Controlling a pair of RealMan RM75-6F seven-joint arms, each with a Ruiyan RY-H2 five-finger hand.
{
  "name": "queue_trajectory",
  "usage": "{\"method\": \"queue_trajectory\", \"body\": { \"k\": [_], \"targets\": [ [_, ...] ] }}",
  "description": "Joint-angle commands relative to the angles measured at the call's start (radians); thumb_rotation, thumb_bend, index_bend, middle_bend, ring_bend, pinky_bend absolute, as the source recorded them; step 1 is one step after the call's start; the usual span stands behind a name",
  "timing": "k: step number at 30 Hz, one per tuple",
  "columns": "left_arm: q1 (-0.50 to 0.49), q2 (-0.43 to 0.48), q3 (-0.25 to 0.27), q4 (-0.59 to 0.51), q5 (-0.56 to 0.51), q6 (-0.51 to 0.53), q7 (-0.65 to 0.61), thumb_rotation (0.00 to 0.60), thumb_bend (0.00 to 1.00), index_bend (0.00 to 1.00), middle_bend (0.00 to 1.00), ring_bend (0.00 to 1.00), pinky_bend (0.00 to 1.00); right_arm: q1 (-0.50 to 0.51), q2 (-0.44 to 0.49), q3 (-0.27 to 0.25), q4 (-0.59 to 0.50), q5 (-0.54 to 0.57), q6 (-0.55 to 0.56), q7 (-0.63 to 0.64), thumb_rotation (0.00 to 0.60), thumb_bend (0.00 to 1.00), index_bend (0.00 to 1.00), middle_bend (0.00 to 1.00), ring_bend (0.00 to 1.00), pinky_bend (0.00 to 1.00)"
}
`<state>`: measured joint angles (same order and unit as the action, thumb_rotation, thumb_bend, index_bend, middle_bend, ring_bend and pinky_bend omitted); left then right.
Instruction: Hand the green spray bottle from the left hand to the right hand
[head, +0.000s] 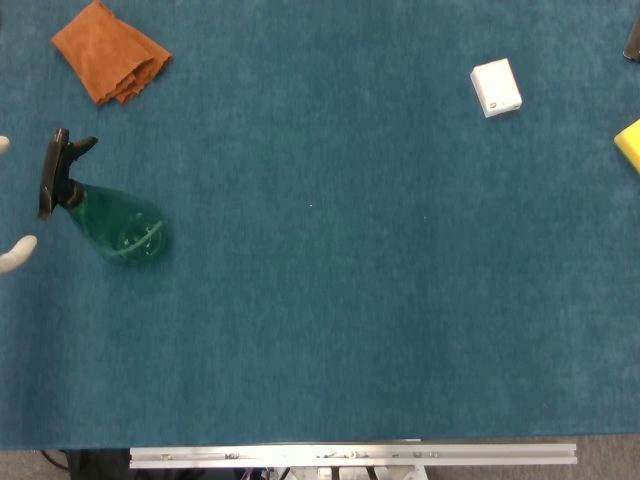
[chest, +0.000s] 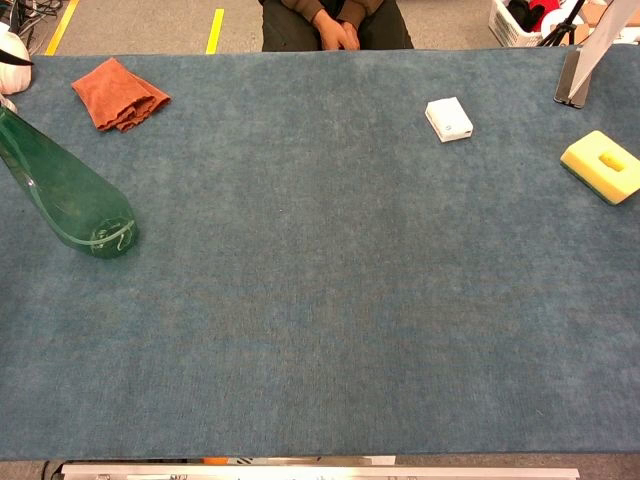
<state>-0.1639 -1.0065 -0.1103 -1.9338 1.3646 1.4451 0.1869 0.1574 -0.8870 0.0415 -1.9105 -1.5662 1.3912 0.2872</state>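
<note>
Green spray bottle (head: 112, 217) stood ungrasped; left hand (head: 14, 250) barely showed, fingers' state unclear, right hand unseen. Pickup pending.

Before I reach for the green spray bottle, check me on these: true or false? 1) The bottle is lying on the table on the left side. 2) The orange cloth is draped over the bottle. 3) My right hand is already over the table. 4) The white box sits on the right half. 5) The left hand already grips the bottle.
1) False: the green spray bottle stands upright on the table, far left.
2) False: the orange cloth lies apart, beyond the bottle.
3) False: neither view shows the right hand.
4) True: the white box sits on the right half, near the yellow sponge.
5) False: only fingertips of the left hand show at the left edge, not touching it.
</note>
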Motion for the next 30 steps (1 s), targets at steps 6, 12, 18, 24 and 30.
{"method": "queue_trajectory", "body": {
  "k": [6, 12, 18, 24, 30],
  "targets": [
    [-0.005, 0.010, -0.009, 0.014, -0.036, -0.020, -0.017, 0.600, 0.12, 0.18, 0.07, 0.00, 0.07, 0.002, 0.002, 0.002, -0.005, 0.000, 0.000, -0.003, 0.600, 0.10, 0.00, 0.05, 0.00, 0.00],
    [-0.018, 0.039, -0.029, 0.018, -0.105, -0.070, -0.080, 0.600, 0.12, 0.14, 0.06, 0.00, 0.07, 0.011, 0.022, 0.022, -0.014, -0.006, 0.013, 0.013, 0.600, 0.10, 0.00, 0.05, 0.00, 0.00],
    [-0.050, 0.089, -0.040, 0.050, -0.208, -0.221, -0.211, 0.600, 0.12, 0.05, 0.04, 0.00, 0.07, 0.031, 0.034, 0.048, -0.017, 0.012, 0.005, 0.025, 0.600, 0.10, 0.00, 0.05, 0.00, 0.00],
    [-0.072, 0.125, -0.040, 0.078, -0.220, -0.385, -0.443, 0.600, 0.12, 0.02, 0.02, 0.00, 0.07, 0.037, 0.032, 0.054, -0.015, 0.017, 0.000, 0.029, 0.600, 0.10, 0.00, 0.05, 0.00, 0.00],
    [-0.092, 0.155, -0.035, 0.120, -0.110, -0.538, -0.748, 0.600, 0.12, 0.00, 0.02, 0.00, 0.07, 0.037, 0.031, 0.052, -0.013, 0.018, -0.001, 0.031, 0.600, 0.10, 0.00, 0.05, 0.00, 0.00]
  ]
}}
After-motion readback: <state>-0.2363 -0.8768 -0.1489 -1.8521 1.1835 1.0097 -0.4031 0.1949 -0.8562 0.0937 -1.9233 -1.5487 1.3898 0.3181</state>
